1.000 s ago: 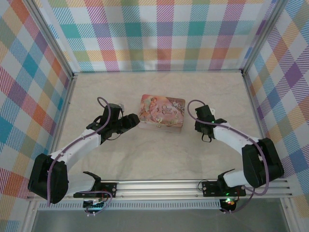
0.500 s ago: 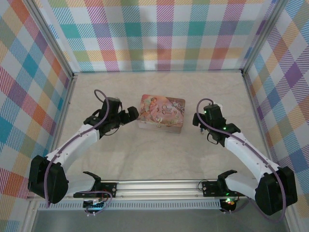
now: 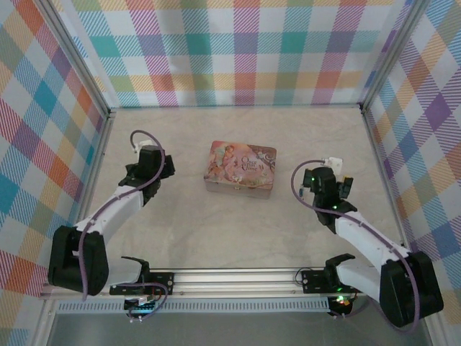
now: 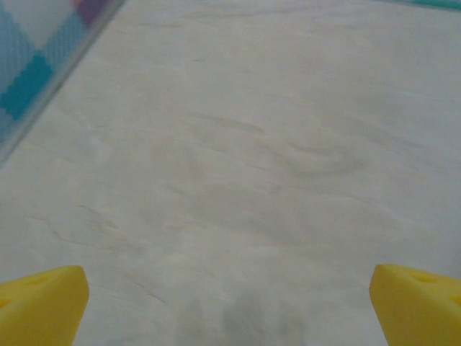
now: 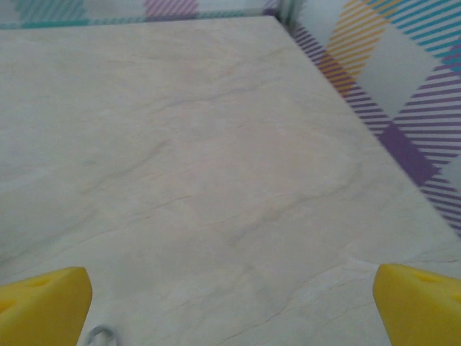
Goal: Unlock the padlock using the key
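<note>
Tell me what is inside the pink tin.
The pink tin stands on the table with its lid down, so whatever is inside is covered and cannot be seen. The lid bears a printed picture, and nothing lies on top of it.

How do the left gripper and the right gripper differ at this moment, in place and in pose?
The left gripper stands left of the pink tin, the right gripper right of it. The left gripper is nearer the left wall, the right gripper nearer the right wall. Both are wide open and empty.
</note>
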